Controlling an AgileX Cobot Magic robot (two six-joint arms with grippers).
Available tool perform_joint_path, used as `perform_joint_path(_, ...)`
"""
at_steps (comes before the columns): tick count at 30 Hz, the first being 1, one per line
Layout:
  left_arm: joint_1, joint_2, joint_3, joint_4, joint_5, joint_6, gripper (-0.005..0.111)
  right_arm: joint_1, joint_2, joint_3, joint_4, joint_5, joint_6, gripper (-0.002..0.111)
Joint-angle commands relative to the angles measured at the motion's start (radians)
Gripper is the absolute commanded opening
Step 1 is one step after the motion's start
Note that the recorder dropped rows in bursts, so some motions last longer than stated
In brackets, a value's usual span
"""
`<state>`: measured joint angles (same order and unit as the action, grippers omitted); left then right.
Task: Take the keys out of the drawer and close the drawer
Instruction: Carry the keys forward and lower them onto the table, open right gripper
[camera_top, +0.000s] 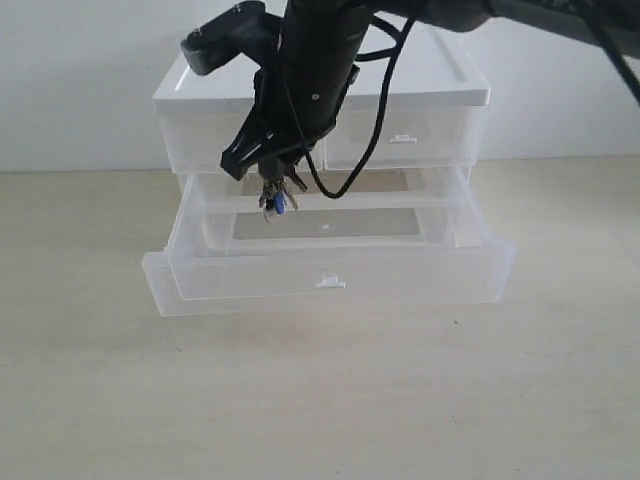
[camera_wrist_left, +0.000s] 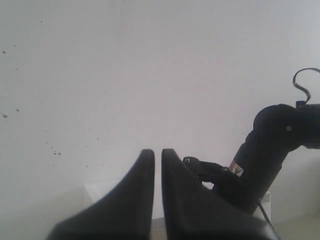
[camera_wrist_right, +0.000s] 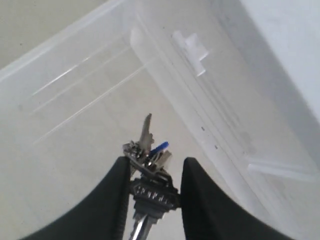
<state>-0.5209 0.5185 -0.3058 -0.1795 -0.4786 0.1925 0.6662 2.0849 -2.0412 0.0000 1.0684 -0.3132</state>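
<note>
Two grippers are showing. The left gripper (camera_wrist_left: 157, 156) is pointing at a bare white wall (camera_wrist_left: 125, 65), its fingers drawn almost together with only a thin slit and nothing between them. The drawer (camera_top: 330, 272) is standing pulled well out of the clear cabinet (camera_top: 200, 95). Over the drawer's left half, the right gripper (camera_top: 268, 168) is pinching the keys (camera_top: 275, 198), which are dangling below its fingertips, a silver key lowest.
</note>
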Motion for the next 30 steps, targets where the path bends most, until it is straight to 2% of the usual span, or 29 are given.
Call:
perform_joint_path(1, 0.002, -0.003, 0.010, -0.012, 0.001, 0.003, 0.004, 0.022, -0.087, -0.005, -0.014, 0.008, 0.001, 0.000)
perform_joint_path(9, 0.002, -0.003, 0.010, -0.012, 0.001, 0.006, 0.004, 0.134, -0.231, 0.055, -0.072, 0.059, 0.048, 0.000)
perform_joint_path(13, 0.002, -0.003, 0.010, -0.012, 0.001, 0.006, 0.004, 0.228, -0.372, 0.260, -0.134, -0.029, 0.131, 0.000)
perform_joint_path(21, 0.002, -0.003, 0.010, -0.012, 0.004, 0.006, 0.004, 0.292, -0.551, 0.673, -0.151, -0.211, 0.254, 0.000)
perform_joint_path(24, 0.002, -0.003, 0.010, -0.012, 0.006, 0.006, 0.004, 0.288, -0.554, 0.833, -0.149, -0.316, 0.286, 0.000)
perform_joint_path(25, 0.002, -0.003, 0.010, -0.012, 0.006, 0.006, 0.004, 0.268, -0.526, 0.907, -0.149, -0.417, 0.297, 0.000)
perform_joint_path(30, 0.002, -0.003, 0.012, -0.012, 0.008, 0.003, 0.004, 0.147, -0.396, 0.963, -0.149, -0.589, 0.304, 0.000)
